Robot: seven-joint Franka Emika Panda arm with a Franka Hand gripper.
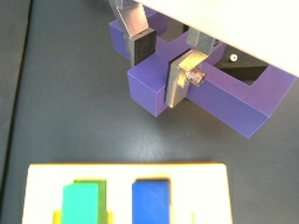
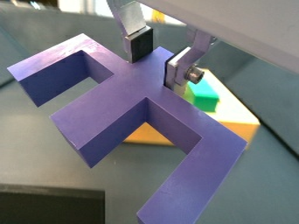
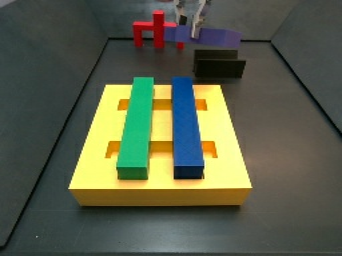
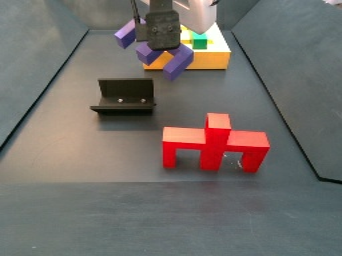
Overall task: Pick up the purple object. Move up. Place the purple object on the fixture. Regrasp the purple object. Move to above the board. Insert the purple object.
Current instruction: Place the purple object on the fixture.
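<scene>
Clearly we have the gripper (image 1: 163, 59) clamped on the purple object (image 1: 228, 98); in this wrist view the silver fingers (image 1: 184, 74) sit either side of one narrow arm of the piece, and the board (image 1: 122, 173) with its green bar (image 1: 82, 203) and blue bar (image 1: 151, 201) shows well below the pincer, apart from it. In a wrist view the gripper (image 2: 159, 55) holds the purple object (image 2: 122, 105) near the junction of its arms, most of the piece reaching out beyond the pads, a corner of the board (image 2: 232, 118) behind it; we judge such an off-centre hold could let the piece pivot in the pads. In a side view the gripper (image 3: 195, 17) carries the purple object (image 3: 217, 38) just above the fixture (image 3: 219, 67), the red piece (image 3: 155, 32) off to one side; if we descend tilted, a leg may catch the fixture's edge. In a side view the gripper (image 4: 160, 28) and purple object (image 4: 150, 54) hang clear of the floor, the fixture (image 4: 126, 97) lower and nearer the camera, the red piece (image 4: 214, 146) well apart; we cannot tell whether pincer and fixture are lined up, so a misplaced set-down is the main risk.
</scene>
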